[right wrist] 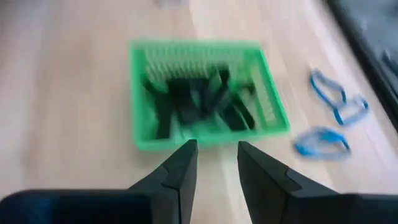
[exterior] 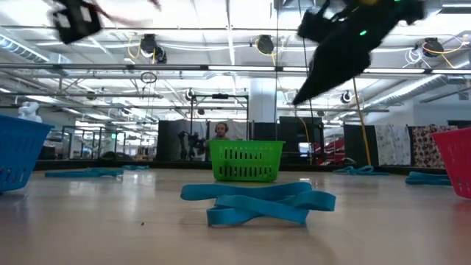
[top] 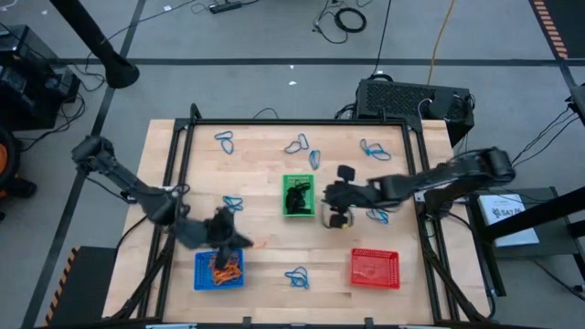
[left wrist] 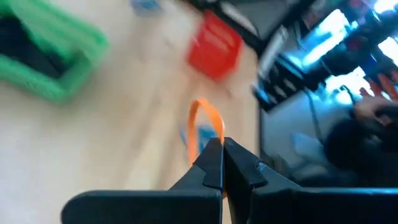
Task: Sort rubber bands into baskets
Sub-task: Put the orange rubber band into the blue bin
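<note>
Left wrist view: left tool [left wrist: 222, 163] pinches orange rubber band [left wrist: 205, 124].

Three baskets [top: 298, 196] stand apart on the table [top: 265, 160], rubber bands [top: 297, 277] scattered between.

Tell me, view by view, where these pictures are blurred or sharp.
High view: sharp overall, table evenly lit. Low view: near blue bands crisp, both arms above smeared. Left wrist view: heavy blur on the green basket and red basket; the left tool pinches an orange band. Right wrist view: green basket soft, right tool open.
</note>
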Controlling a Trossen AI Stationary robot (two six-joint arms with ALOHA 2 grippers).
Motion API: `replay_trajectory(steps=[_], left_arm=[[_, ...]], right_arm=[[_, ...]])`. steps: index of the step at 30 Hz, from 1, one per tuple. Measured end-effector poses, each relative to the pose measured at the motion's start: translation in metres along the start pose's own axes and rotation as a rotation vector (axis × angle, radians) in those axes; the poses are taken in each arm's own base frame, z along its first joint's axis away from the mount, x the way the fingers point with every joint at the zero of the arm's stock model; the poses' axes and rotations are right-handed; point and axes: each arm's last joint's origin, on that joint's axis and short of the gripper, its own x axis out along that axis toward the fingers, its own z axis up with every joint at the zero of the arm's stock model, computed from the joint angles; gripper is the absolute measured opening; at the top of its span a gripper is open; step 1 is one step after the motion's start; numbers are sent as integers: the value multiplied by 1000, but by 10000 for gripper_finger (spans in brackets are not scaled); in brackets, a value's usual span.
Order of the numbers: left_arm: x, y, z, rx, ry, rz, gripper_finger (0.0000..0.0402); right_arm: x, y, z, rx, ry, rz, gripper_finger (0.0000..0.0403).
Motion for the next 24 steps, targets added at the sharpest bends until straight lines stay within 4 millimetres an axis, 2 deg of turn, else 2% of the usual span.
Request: replay_trajectory(steps=[3, 6, 12, 19, 24], left_arm=[[-1, -16, -20, -57, 103, -34, 0], [0, -21, -46, -124, 216, 9, 0], [6, -8, -83, -204, 432, 218, 0], [7, 3, -92, -213, 567, 334, 3], [7, 3, -92, -231, 580, 335, 34]], right_arm=[[-13, 7, -13, 67, -170, 61, 110], [-21, 12, -24, 40, -259, 100, 110], [-36, 13, -23, 84, -311, 132, 110], [-32, 17, -24, 99, -309, 142, 110], [-30, 18, -23, 81, -313, 140, 110]])
